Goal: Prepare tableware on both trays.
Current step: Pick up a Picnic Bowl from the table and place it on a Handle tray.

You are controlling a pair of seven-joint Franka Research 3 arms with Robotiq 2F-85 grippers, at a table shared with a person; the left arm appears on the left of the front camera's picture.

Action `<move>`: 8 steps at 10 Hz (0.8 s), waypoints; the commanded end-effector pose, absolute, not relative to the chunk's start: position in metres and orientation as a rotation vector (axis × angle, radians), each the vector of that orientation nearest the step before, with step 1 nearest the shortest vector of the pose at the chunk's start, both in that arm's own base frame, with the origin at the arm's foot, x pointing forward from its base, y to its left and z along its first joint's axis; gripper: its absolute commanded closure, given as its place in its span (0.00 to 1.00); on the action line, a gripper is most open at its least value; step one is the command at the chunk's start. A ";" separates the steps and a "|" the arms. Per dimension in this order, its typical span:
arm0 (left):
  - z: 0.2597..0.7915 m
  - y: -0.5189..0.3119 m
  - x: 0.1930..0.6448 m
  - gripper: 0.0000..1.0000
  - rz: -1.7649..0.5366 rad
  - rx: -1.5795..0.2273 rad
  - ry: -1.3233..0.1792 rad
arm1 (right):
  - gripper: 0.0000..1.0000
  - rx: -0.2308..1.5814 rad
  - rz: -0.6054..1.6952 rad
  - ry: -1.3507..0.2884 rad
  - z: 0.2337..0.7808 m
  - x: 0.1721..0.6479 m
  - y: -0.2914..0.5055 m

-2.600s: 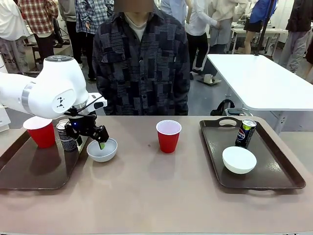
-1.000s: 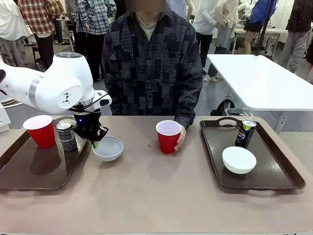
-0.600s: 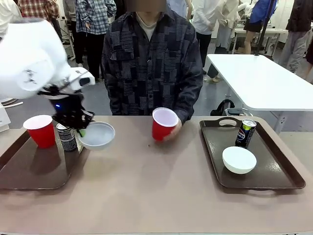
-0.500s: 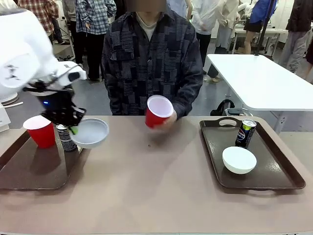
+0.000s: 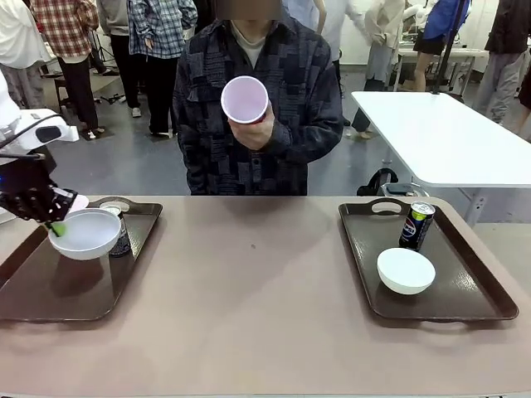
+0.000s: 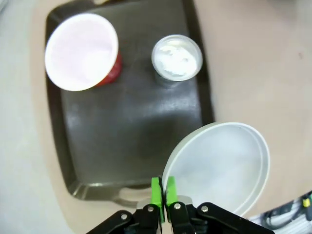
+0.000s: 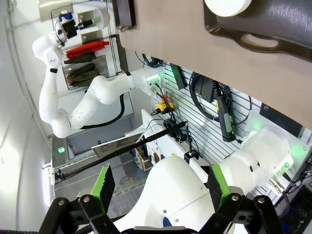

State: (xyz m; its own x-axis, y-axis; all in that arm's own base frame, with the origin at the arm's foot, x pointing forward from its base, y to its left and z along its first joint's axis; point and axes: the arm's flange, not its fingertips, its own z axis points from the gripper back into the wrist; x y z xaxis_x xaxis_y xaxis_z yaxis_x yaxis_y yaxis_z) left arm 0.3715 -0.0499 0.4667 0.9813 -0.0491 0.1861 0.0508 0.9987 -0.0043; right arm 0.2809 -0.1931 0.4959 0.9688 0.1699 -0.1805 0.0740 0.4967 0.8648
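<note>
My left gripper (image 5: 55, 225) is shut on the rim of a small white bowl (image 5: 85, 234), holding it in the air over the left tray (image 5: 50, 290). In the left wrist view the green fingertips (image 6: 156, 191) pinch the bowl (image 6: 219, 163) above the tray (image 6: 126, 126), where a red cup (image 6: 83, 51) and a dark can (image 6: 176, 57) stand. The person holds a second red cup (image 5: 246, 101) at chest height. The right tray (image 5: 481, 286) carries a can (image 5: 416, 224) and a white bowl (image 5: 406, 270). My right gripper (image 7: 161, 187) is open with nothing between its fingers, off the table.
The tan table top (image 5: 257, 307) stretches between the two trays. A white table (image 5: 440, 133) stands behind at the right, with people walking farther back. The right wrist view looks at the robot's base (image 7: 170, 195) and the table's near edge with the right tray (image 7: 273, 22).
My left arm has lifted the bowl off the table and carried it left, over the left tray. The person has taken the red cup from the table up to chest height.
</note>
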 end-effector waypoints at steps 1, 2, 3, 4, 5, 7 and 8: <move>0.457 -0.037 0.384 1.00 -0.049 0.044 -0.155 | 0.00 1.065 0.067 0.249 0.498 0.280 -0.193; 0.451 -0.027 0.387 1.00 -0.031 0.059 -0.134 | 0.00 1.065 0.067 0.249 0.498 0.280 -0.193; 0.447 -0.020 0.392 1.00 -0.022 0.085 -0.135 | 0.00 1.065 0.067 0.249 0.498 0.280 -0.193; 0.448 -0.029 0.390 1.00 -0.045 0.062 -0.272 | 0.00 1.065 0.067 0.249 0.498 0.280 -0.193; 0.445 -0.024 0.383 1.00 -0.023 0.050 -0.133 | 0.00 1.065 0.067 0.249 0.498 0.280 -0.193; 0.445 -0.024 0.383 1.00 -0.023 0.050 -0.133 | 0.00 1.065 0.067 0.249 0.498 0.280 -0.193; 0.445 -0.024 0.387 0.96 -0.028 0.055 -0.160 | 0.00 1.065 0.067 0.249 0.498 0.280 -0.193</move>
State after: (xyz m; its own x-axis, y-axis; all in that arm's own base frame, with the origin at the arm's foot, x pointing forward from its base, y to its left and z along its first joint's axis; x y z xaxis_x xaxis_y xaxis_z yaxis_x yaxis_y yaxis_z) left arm 0.3859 -0.0241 0.4439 0.9889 -0.0314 0.1453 0.0232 0.9981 0.0577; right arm 0.2808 -0.1932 0.4959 0.9689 0.1695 -0.1805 0.0742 0.4967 0.8648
